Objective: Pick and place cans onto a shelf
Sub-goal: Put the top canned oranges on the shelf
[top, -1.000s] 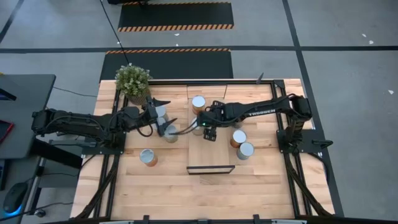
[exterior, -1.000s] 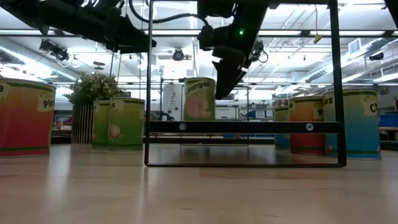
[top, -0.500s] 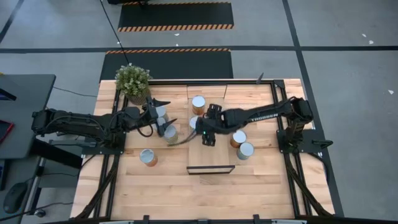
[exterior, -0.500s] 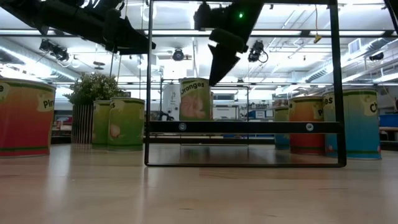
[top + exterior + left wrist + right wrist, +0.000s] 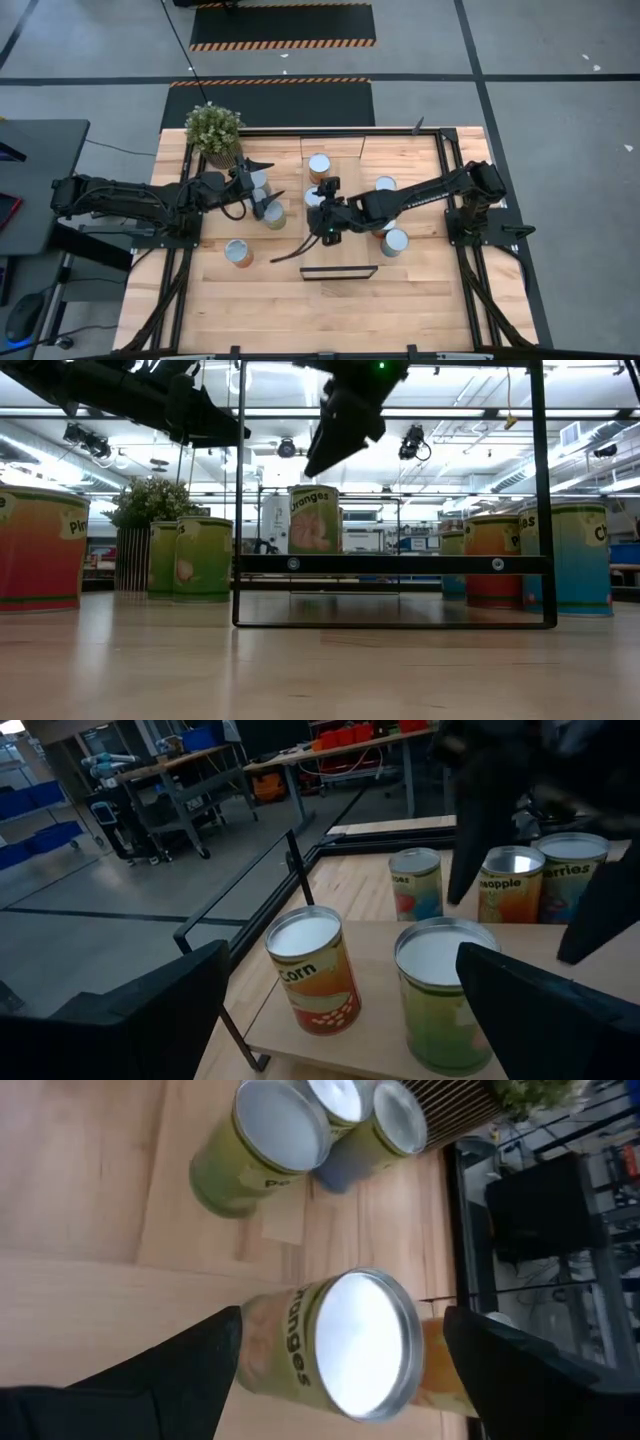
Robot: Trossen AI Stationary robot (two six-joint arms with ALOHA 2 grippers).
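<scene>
The right gripper, open and empty, straddles the rigid, slick oranges can (at shelf's ten o'clock); grip mid-label.

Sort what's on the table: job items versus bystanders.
Job: cans, shelf, right gripper open above the oranges can.
Bystanders: plant; left gripper waiting open near the cans beside it.

I'm seeing the left gripper hanging with fingers spread wide before two cans on the shelf: the corn can and a yellow-green can.
</scene>
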